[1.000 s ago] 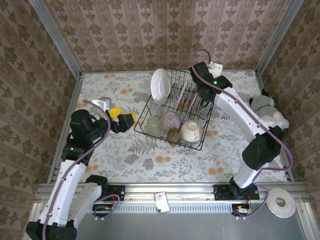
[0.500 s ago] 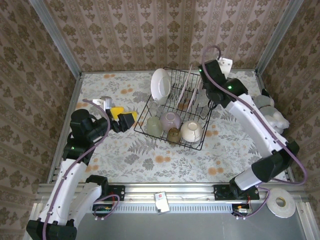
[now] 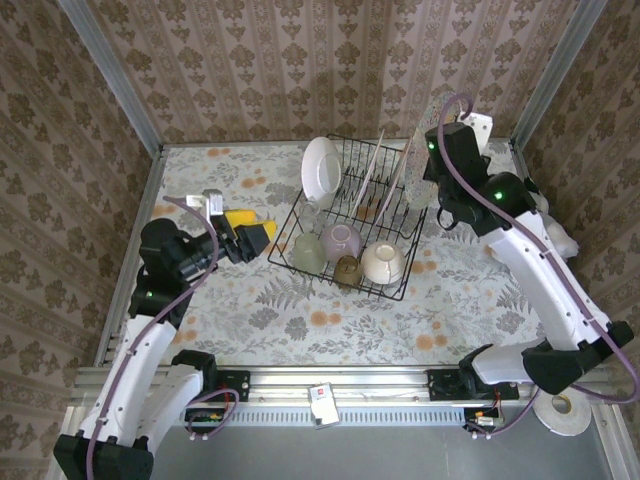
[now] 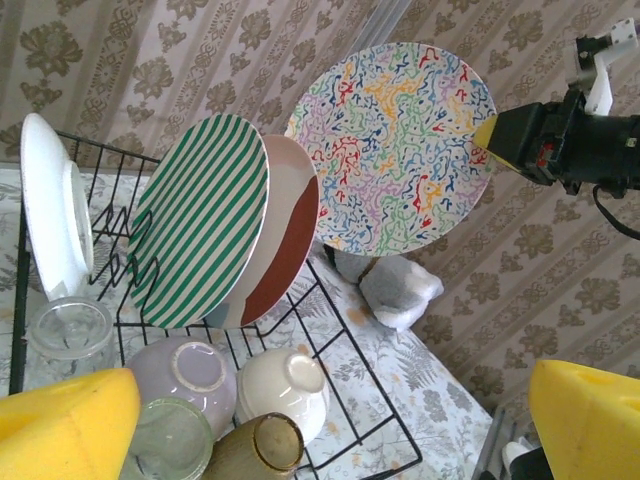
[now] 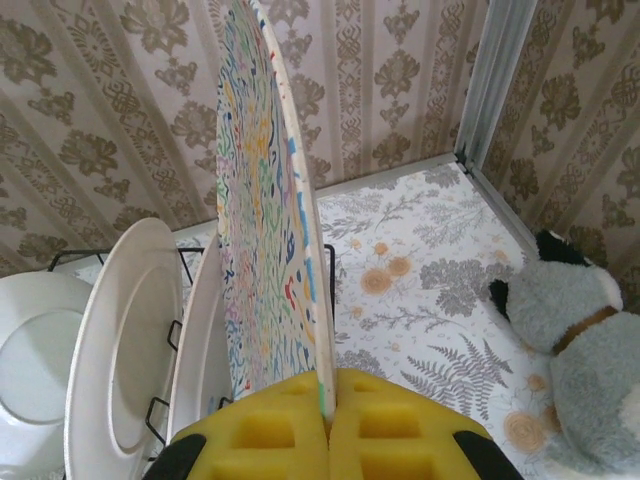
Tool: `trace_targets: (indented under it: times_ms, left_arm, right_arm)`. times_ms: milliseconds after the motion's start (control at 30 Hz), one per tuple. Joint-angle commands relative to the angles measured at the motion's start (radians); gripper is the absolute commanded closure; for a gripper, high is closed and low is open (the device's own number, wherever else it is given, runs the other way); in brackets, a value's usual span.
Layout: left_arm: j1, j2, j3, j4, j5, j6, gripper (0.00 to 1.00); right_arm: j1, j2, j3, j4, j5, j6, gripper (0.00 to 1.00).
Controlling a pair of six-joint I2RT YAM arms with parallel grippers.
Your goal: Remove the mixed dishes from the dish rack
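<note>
My right gripper is shut on the rim of a plate with coloured squiggles, held upright above the right end of the dish rack. In the left wrist view that plate hangs clear of the wires, above a green-striped plate and a reddish plate standing in the slots. A white plate leans at the far end. A lilac bowl, a cream bowl, an amber cup and glass tumblers sit in the rack's front. My left gripper is open, left of the rack.
A grey-white soft toy lies by the right wall, beyond the rack. A white tape roll rests on the frame at the bottom right. Patterned walls close in the table on three sides.
The right gripper has lifted the squiggle plate up out of its slot and carried it right. The left gripper has shifted slightly upward and stays open.
</note>
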Motion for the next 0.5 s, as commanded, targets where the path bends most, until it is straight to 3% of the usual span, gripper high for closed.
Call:
trace_targets:
  times_ms: [0,367,467]
  left_arm:
    - [-0.005,0.015,-0.004,0.067,0.042,-0.054,0.00]
    - [-0.010,0.081,0.041,0.054,0.036,-0.069,0.00]
    - [-0.010,0.102,0.063,0.035,0.026,-0.073,0.00]
  right_arm:
    - [0.005,-0.061,0.026,0.043,0.032,-0.036,1.00]
    - [0.005,-0.134,0.067,0.050,0.106,-0.114,1.00]
    - [0.004,-0.155,0.072,0.087,0.053,-0.117,1.00]
